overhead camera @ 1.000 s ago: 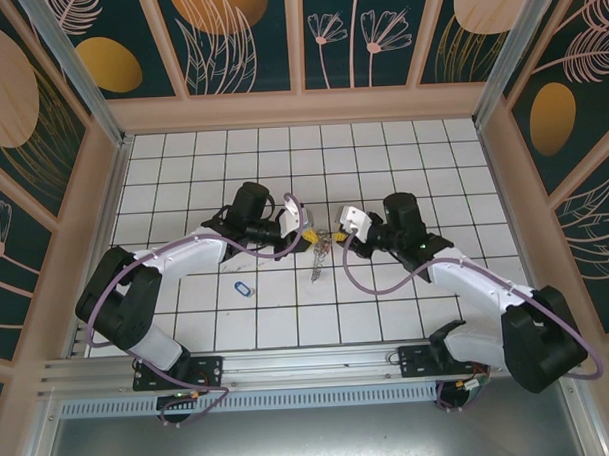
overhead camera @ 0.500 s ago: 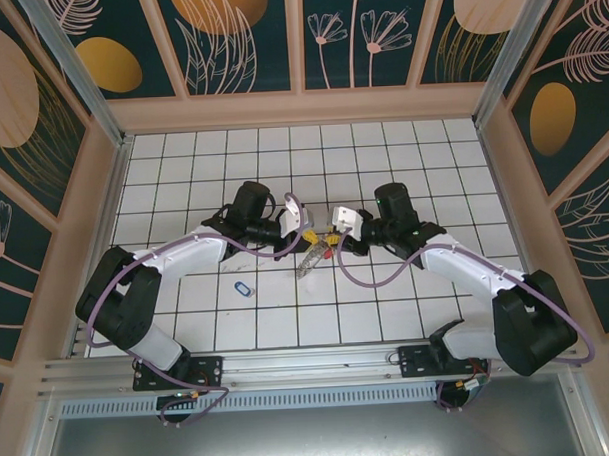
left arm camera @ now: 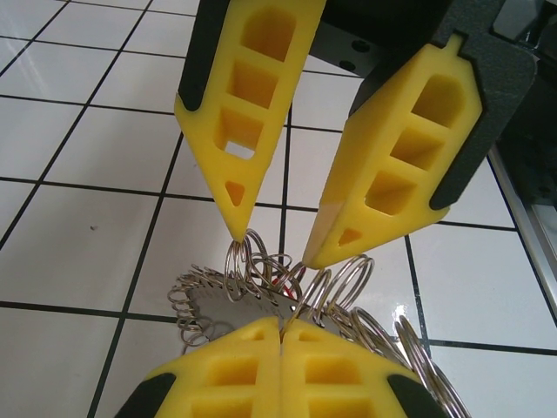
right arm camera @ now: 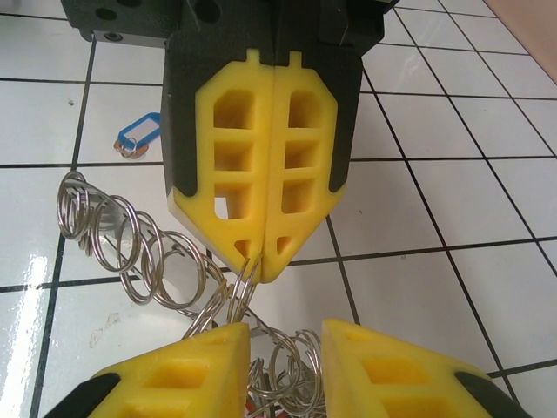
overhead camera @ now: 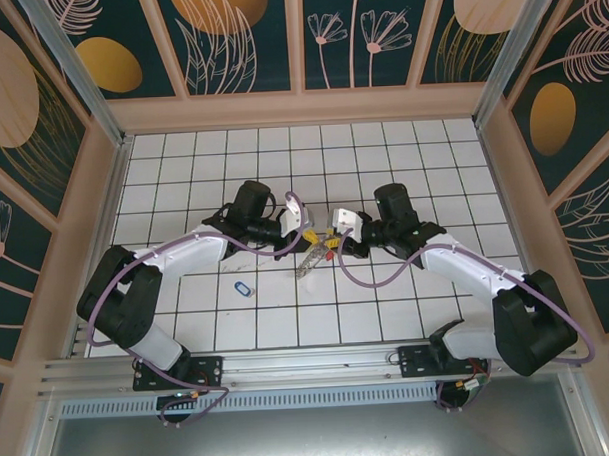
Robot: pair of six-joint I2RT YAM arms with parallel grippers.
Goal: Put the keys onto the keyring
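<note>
A: Keyring point(right arm camera: 165, 270) look?
B: Bunch of small shiny wire loops, hanging at centre of table point(overhead camera: 408, 314).
A: Jaws?
B: L gripper point(right arm camera: 257, 257) pinched tight on keyring; R gripper point(left arm camera: 274, 248) fingers apart, tips touching loops.

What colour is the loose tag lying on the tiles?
Blue; the tag shows best in the right wrist view.

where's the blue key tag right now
The blue key tag lies alone on the white tiles, left of centre in the top view, nearer the bases than the left arm and apart from the ring bundle to its right.
</note>
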